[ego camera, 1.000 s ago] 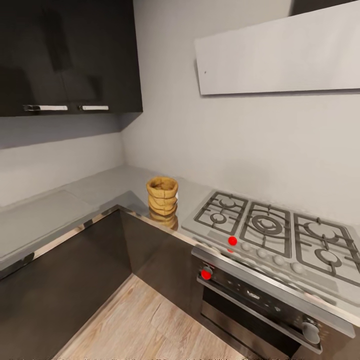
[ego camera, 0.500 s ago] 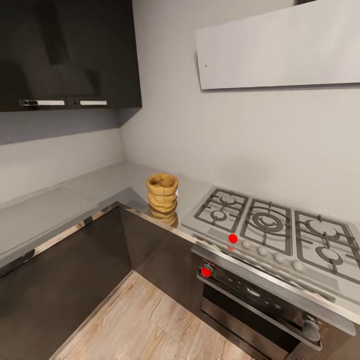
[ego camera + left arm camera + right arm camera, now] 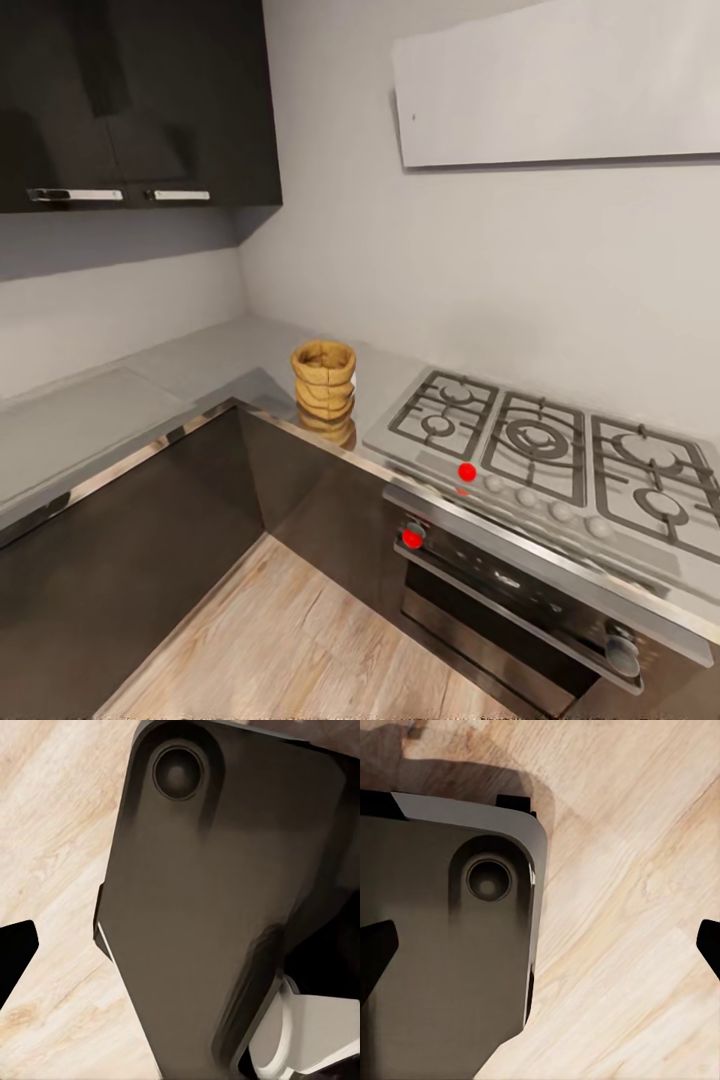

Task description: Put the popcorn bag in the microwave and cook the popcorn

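Popcorn bag point(image 3: 324, 376) stands upright on the grey countertop point(image 3: 90, 425), close to the inner corner of the L-shaped slab and near its steel-coloured front edge; from the centre of the head view it sits at about 9 o'clock, only slightly left of the middle. Its rolled rim is open at the top and a faint reflection of the sack shows on the counter surface below it. Just beside the bag, toward 3 o'clock, lies the grey gas hob point(image 3: 540, 450) with black grates, and under that the black oven point(image 3: 510, 610) with a steel handle. Glossy black wall cabinets point(image 3: 140, 100) hang at 10 o'clock, and pale wood floor point(image 3: 290, 650) fills the area toward 6 o'clock.

Both wrist views look down at the floor past a dark part of the robot's body point(image 3: 217, 907). In the right wrist view, dark fingertips point(image 3: 375, 949) at opposite edges show the right gripper point(image 3: 540, 945) spread wide. Whether the left gripper is spread or pressed together I cannot tell, since just one dark tip point(image 3: 15, 952) is visible
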Controlling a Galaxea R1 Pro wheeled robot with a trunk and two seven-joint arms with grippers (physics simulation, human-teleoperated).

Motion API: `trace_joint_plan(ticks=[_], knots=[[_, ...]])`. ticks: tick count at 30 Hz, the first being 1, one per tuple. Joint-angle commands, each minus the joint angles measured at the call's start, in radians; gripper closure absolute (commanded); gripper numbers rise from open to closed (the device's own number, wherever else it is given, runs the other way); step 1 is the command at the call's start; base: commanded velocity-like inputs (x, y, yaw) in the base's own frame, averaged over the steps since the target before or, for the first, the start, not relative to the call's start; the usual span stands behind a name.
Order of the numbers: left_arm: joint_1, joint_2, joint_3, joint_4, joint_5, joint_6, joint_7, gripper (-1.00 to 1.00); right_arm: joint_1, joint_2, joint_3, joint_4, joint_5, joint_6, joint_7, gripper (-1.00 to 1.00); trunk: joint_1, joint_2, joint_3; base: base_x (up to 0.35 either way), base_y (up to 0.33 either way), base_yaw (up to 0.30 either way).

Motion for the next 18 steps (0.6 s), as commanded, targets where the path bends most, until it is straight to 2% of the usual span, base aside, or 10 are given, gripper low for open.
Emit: trace_joint_plan(ticks=[1, 18], knots=[[0.000, 0.000, 0.000, -0.001, 0.003, -0.002, 0.003, -1.00, -0.001, -0.001, -0.008, 0.003, 0.008, -0.004, 0.001, -1.00, 0.000, -0.001, -0.003, 0.000, 0.000, 0.000], [0.000, 0.000, 0.002, -0.001, 0.003, -0.002, 0.003, -1.00, -0.001, -0.001, -0.008, 0.003, 0.008, -0.004, 0.001, -1.00, 0.000, -0.001, -0.029, 0.000, 0.000, 0.000]])
